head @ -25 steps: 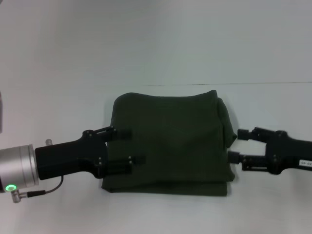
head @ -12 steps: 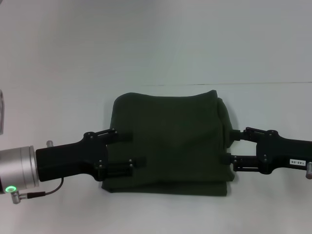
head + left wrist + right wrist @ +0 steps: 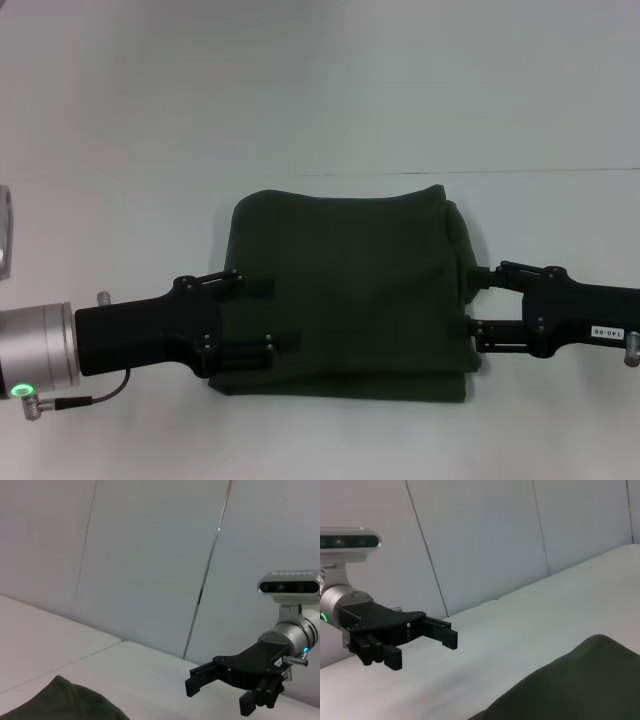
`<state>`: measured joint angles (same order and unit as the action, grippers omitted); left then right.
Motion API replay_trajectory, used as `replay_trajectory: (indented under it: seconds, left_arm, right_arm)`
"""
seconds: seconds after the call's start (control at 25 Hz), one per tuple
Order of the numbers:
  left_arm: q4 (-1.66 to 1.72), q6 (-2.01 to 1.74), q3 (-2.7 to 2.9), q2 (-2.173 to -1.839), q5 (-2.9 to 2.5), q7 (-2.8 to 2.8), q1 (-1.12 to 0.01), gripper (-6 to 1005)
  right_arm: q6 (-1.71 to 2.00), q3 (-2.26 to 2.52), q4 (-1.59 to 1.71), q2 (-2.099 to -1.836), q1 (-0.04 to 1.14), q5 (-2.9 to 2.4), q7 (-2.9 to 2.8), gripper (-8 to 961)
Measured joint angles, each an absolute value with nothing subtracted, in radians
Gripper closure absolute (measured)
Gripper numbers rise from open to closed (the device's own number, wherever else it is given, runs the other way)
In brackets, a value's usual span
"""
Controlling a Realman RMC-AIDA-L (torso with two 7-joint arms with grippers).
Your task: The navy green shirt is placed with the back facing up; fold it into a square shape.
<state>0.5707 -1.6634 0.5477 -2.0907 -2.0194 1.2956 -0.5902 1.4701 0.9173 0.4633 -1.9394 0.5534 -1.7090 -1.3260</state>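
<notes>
Looking down from the head camera, I see the white table (image 3: 320,110) spread under everything, with the navy green shirt (image 3: 345,290) lying on it as a thick, roughly square folded bundle, layered edges showing along its near side. My left gripper (image 3: 285,315) reaches in over the shirt's left edge, its two fingers spread apart, one above the other across the fabric; I cannot tell whether they touch the cloth. My right gripper (image 3: 463,300) sits at the shirt's right edge, fingers also spread, their tips just at the fold. From the left wrist camera I see a corner of the shirt and the opposite gripper hovering beyond it, with the fingers parted.
</notes>
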Motion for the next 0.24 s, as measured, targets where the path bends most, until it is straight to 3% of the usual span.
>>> replay_trajectory:
  seconds: [0.24]
  left_arm:
    - [0.572, -1.656, 0.546, -2.090, -2.028, 1.294, -0.593, 156]
  right_arm:
    - [1.470, 0.914, 0.463, -1.939, 0.559, -1.723, -1.330, 26]
